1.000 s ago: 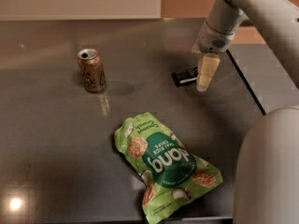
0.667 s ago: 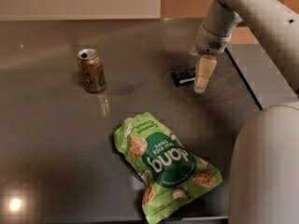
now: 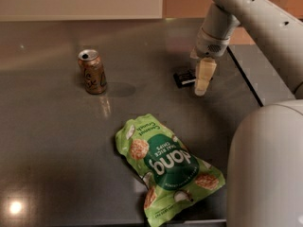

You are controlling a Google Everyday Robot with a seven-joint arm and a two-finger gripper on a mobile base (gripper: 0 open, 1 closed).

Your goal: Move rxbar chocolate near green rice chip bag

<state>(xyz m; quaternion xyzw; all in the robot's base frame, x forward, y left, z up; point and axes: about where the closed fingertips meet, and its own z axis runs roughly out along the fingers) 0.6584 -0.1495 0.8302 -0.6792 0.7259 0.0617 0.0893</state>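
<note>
The rxbar chocolate (image 3: 183, 77) is a small flat black wrapper lying on the dark table, right of centre. My gripper (image 3: 202, 79) hangs from the arm at the upper right, pointing down, right at the bar's right end, partly covering it. The green rice chip bag (image 3: 166, 167) is a large crinkled bright-green bag lying flat at the front centre, well below the bar and apart from it.
A brown-orange drink can (image 3: 93, 72) stands upright at the left of the table. The table's right edge (image 3: 246, 86) runs just right of the gripper. My white robot body (image 3: 267, 169) fills the lower right corner.
My gripper has moved a little to the left and down, closer to the bar's right end. The bar, bag and can have not moved.
</note>
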